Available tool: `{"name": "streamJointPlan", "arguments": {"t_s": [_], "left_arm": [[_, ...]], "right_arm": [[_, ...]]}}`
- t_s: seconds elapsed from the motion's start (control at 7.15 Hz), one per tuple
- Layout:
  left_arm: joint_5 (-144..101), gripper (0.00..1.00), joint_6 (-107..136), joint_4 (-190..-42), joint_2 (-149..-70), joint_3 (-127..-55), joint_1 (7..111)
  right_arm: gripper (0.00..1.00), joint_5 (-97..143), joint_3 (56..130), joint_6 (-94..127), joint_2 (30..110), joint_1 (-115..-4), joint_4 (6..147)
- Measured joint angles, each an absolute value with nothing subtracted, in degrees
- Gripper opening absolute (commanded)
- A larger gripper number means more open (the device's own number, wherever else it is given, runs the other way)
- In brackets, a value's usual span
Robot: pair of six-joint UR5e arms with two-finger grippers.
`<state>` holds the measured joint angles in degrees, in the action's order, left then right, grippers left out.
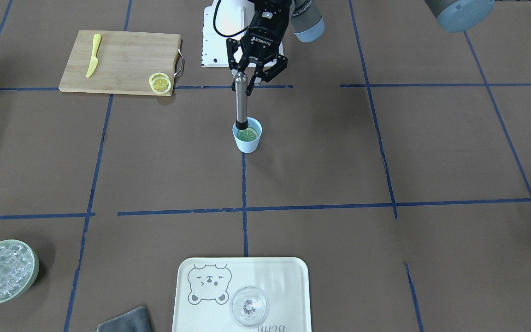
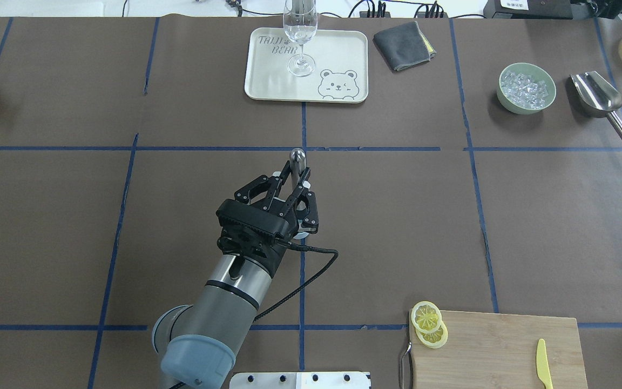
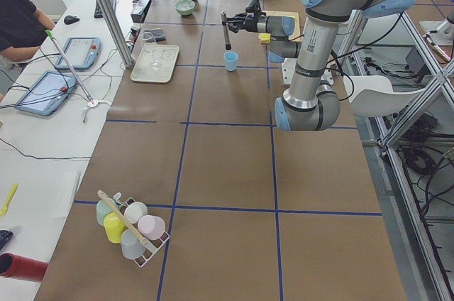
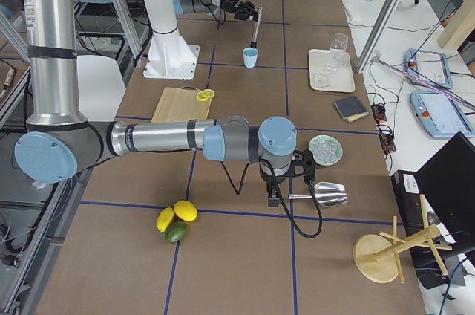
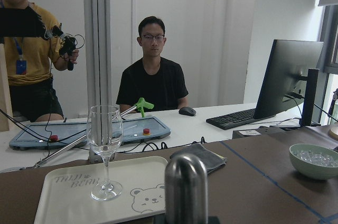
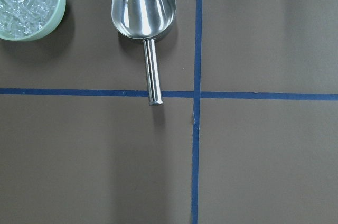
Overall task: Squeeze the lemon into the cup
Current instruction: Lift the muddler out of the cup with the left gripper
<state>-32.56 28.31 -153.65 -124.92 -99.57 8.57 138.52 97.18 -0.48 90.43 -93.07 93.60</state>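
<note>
The lemon (image 1: 249, 135) lay flat on the bottom of the cup (image 1: 247, 145), which stood near the middle of the bench (image 1: 339, 152). A slice so thin looked soft, wet and light; it would likely tear or slide rather than resist. Sunk inside the cup's mouth, it offered no fair hold for fingers, so it seemed better pressed from above than picked up. The cup looked light as well and might tip or skid if the push went off-centre.

The slice showed as a small round disc with pale spokes, tinted greenish inside the blue wall. Two more slices (image 1: 160, 83) overlapped on the near corner of the cutting board (image 1: 122, 60), well apart to the left in the front view.

The left claw (image 1: 247, 77) pinched the top of a steel muddler (image 1: 241, 103), which stood nearly upright with its dark foot just above the cup's rim. The right claw (image 4: 276, 189) hung over a metal scoop (image 6: 143, 7) far along the bench; it was spread wide.
</note>
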Motion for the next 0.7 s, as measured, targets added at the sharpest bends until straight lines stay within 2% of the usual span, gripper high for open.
{"name": "streamJointPlan", "arguments": {"t_s": [0.7], "left_arm": [[-45.0, 0.00, 23.8, -152.9, -123.3, -105.6, 17.2]], "right_arm": [[1.00, 138.5, 97.1, -0.1, 89.2, -93.1, 93.6]]}}
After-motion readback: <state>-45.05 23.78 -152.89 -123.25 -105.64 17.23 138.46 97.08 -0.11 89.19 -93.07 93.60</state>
